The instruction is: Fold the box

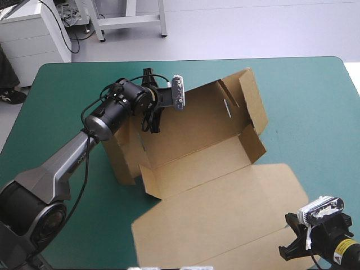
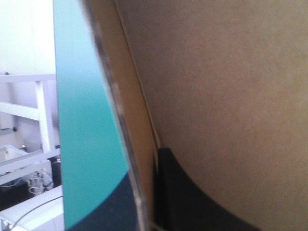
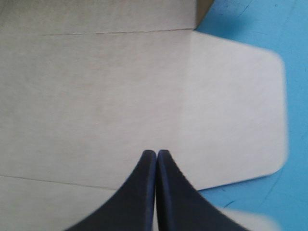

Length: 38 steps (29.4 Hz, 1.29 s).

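Left gripper [image 1: 153, 119]: pinching the box [image 1: 197, 140]. In the left wrist view one black finger [image 2: 187, 202] lies against the inner face of a raised brown wall, the edge of the board runs up between the two fingers, and the other finger shows as a dark shape on the outer side. The fingers are all but together, with the sheet between them. In the high view the left arm reaches in from the table's left edge, and this gripper sits at the box's far left corner, where the back wall meets the left end wall [image 1: 121, 157].

The box stands near the middle of the table on the teal-green cover [image 1: 315, 112]. It is an open tray: back wall, left end wall and right end wall [image 1: 254, 101] are raised, and the front wall [image 1: 197, 169] leans outward toward the near edge.

The lid [image 1: 219, 225] lies flat on the cover, joined to the front wall along a crease and extending to the near edge of the table.

Right gripper [image 3: 157, 153]: pressed together, its fingers meeting in one pointed arch and holding nothing. It is over the lid near its rounded right-hand corner. It is not in contact with the board.
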Tool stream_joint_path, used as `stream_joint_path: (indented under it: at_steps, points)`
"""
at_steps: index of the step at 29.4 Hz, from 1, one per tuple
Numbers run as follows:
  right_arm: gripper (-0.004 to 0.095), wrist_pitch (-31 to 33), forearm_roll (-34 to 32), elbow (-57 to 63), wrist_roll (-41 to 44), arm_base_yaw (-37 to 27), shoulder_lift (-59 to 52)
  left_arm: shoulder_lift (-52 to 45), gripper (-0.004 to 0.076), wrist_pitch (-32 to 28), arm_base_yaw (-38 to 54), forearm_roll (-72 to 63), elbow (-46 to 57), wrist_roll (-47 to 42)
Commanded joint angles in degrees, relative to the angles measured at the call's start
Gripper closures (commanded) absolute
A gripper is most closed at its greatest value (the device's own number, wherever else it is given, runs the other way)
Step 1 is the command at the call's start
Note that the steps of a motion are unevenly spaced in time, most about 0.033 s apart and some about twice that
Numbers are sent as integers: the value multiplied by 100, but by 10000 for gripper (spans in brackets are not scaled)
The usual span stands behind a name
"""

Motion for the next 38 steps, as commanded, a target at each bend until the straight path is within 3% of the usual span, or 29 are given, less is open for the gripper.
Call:
stream_joint_path:
  at_steps: [1, 9, 19, 27, 31, 34, 38]
  points:
    - [923, -360, -24, -144, -49, -31, 49, -294, 731, -572, -121, 416, -207, 66]
    - [923, -471, -24, -144, -49, -31, 49, -422, 731, 15, -626, 1013, -35, 26]
    - [923, -568, -24, -144, -49, -31, 49, -1326, 731, -1163, -1237, 2850, 1685, -792]
    - [923, -568, -24, -144, -49, -31, 49, -1394, 731, -2016, -1224, 5760, 2626, -3606]
    - [923, -568, -24, -144, -49, -31, 49, -1394, 731, -2304, -1224, 6478, 2857, -4892]
    - [923, -568, -24, -144, -49, -31, 49, -1381, 731, -2318, -1224, 6969, 2867, -5945]
    - [923, -568, -34, -144, -49, -31, 49, -1285, 731, -1857, -1224, 8051, 2867, -7247]
